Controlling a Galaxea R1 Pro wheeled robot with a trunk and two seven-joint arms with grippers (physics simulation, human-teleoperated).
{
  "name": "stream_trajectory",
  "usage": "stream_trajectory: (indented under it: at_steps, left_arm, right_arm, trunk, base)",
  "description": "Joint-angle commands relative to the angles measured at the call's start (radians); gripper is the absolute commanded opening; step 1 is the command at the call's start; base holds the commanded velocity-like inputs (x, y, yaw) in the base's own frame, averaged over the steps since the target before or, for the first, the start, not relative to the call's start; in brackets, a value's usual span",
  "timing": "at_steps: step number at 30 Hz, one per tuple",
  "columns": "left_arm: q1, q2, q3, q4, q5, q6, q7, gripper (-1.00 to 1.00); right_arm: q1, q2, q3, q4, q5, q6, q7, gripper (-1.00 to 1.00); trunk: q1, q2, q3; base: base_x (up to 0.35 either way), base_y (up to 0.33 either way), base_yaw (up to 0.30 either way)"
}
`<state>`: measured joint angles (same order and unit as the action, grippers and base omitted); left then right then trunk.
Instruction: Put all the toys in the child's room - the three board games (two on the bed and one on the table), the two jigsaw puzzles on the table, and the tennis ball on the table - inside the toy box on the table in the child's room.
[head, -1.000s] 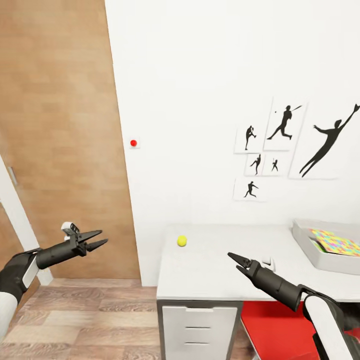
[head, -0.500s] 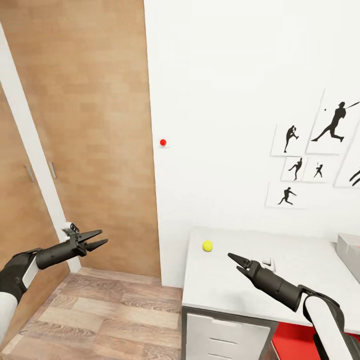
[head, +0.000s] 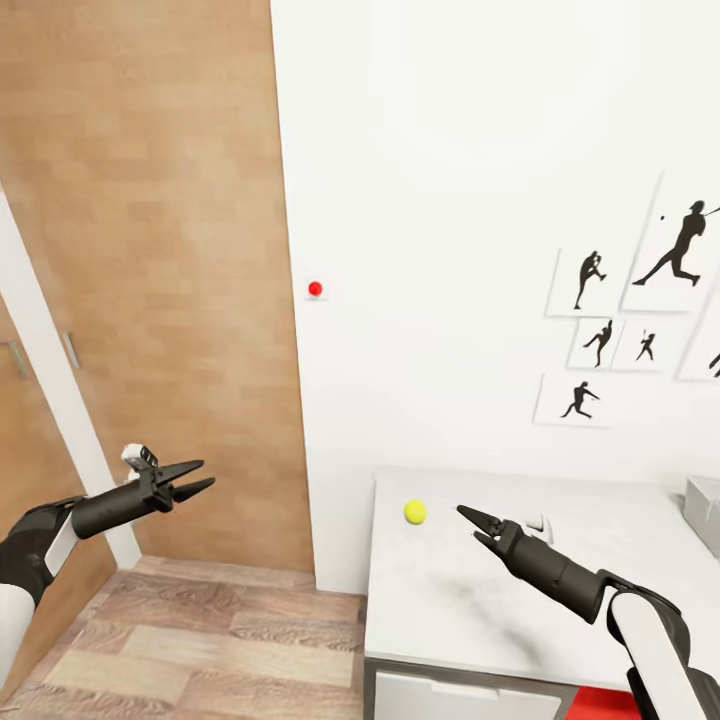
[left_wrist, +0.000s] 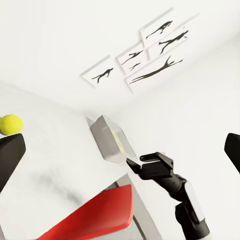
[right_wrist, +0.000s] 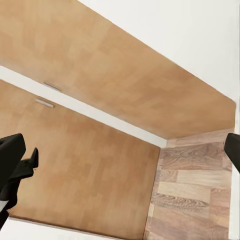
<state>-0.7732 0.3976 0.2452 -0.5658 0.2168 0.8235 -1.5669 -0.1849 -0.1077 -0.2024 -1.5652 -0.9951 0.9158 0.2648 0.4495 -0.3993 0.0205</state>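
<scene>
— Where is the tennis ball (head: 415, 512)?
— On the table (head: 600, 540), near its wall-side corner — the toy box (head: 706, 512) sits at the far end.
— And the grippers?
— Left gripper (head: 196, 479) and right gripper (head: 470, 522): both parted, holding nothing.

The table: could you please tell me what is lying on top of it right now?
On the table, a tennis ball sits near its far left corner. The toy box shows at the right edge, its contents cut off. The right pincer hangs open above.
</scene>
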Motion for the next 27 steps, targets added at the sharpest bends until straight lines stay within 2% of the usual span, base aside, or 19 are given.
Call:
stream_trajectory:
  at_steps: [1, 6, 11, 27]
  left_arm:
    - [0.000, 0.001, 0.000, 0.000, -0.001, 0.000, -0.004, 1.00]
    - [0.000, 0.001, 0.000, 0.000, 0.001, -0.024, -0.004, 1.00]
    - [0.000, 0.001, 0.000, 0.000, 0.002, -0.028, -0.004, 1.00]
    - [0.000, 0.001, 0.000, 0.000, 0.003, -0.029, -0.004, 1.00]
  right_arm:
    - [-0.001, 0.000, 0.000, 0.001, 0.007, 0.005, 0.008, 1.00]
    - [-0.001, 0.000, 0.002, 0.001, 0.007, 0.005, 0.008, 1.00]
    - [-0.001, 0.000, 0.000, 0.001, 0.006, 0.005, 0.008, 1.00]
    - [-0.001, 0.000, 0.004, 0.000, 0.007, 0.005, 0.007, 1.00]
  trunk:
    - [0.000, -0.001, 0.000]
    - [0.000, -0.001, 0.000]
    - [0.000, -0.001, 0.000]
    - [0.000, -0.001, 0.000]
  base:
    - [0.044, 0.002, -0.270]
    - [0.074, 0.002, -0.276]
    - [0.225, 0.041, -0.207]
    - [0.181, 0.042, -0.016]
